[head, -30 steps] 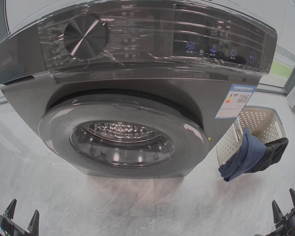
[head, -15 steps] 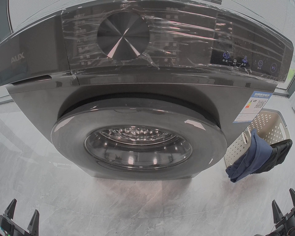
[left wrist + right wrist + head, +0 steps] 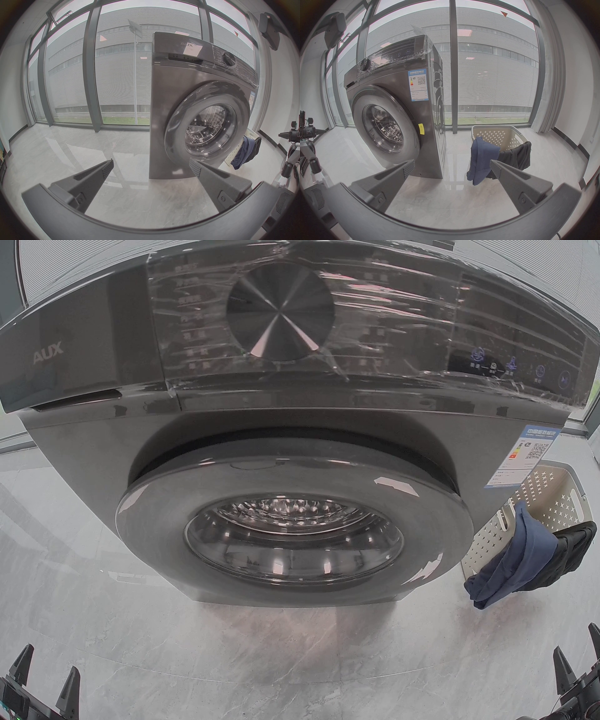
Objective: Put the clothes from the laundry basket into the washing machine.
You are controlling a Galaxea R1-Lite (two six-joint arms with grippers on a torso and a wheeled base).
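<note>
The washer [image 3: 81, 440] stands on the floor right in front of you. Its round door [image 3: 294, 534] is shut, and the steel drum shows through the glass. I judge that this door must be opened first, so bring one hand to the door rim before you carry any clothes. I cannot tell for sure where the catch sits.

The basket [image 3: 556, 490] stands on the floor just beside the washer, on your right. It is pale plastic with small star-shaped holes. Two clothes hang over its near rim. The blue cloth [image 3: 519, 552] is folded and droops outside, almost to the floor. The black cloth [image 3: 572, 549] touches it on the right and lies partly inside the basket. Both look soft and limp, so grasp a thick fold near the rim, not the loose end; otherwise the cloth may slip or drag.

The left hand [image 3: 49, 665] and the right hand [image 3: 575, 646] are low and near you, well apart from the washer and the basket. Both are wide open and hold nothing.
</note>
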